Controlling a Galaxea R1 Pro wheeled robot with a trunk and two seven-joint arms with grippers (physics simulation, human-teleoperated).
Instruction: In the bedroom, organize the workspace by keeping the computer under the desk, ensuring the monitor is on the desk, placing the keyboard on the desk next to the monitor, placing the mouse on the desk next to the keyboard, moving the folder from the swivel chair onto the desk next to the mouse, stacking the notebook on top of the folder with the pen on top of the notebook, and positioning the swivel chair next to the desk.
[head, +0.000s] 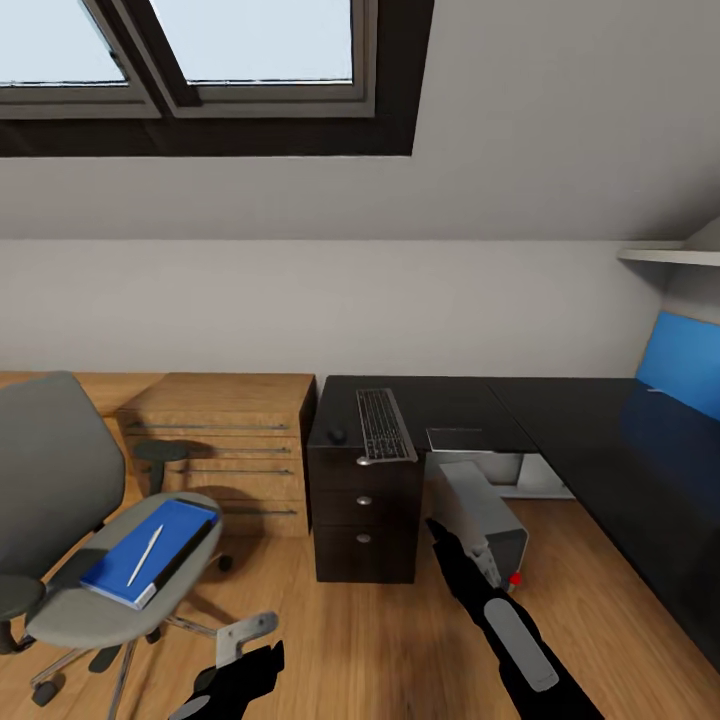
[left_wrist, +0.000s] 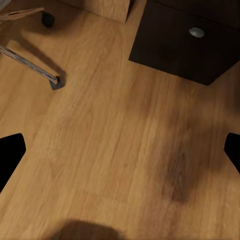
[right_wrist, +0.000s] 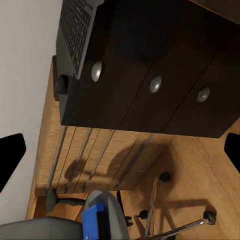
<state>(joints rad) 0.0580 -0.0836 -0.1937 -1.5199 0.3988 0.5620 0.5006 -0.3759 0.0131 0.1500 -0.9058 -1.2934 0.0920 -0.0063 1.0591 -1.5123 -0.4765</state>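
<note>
Black arms (head: 510, 630), grey panels, red dot

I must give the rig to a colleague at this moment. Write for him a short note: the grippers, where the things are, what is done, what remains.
Left gripper: open, empty, low over the floor. Right gripper: held near the computer; holds nothing as far as I can tell, state of the jaws unclear.
Keyboard and mouse lie on the desk, mouse beside the keyboard.
Computer stands on the floor in the opening under the desk.
Notebook with the pen on top lies on the swivel chair; a dark folder seems to lie under it.
Left: move folder, notebook and pen to the desk, bring the chair beside it, check the monitor.
</note>
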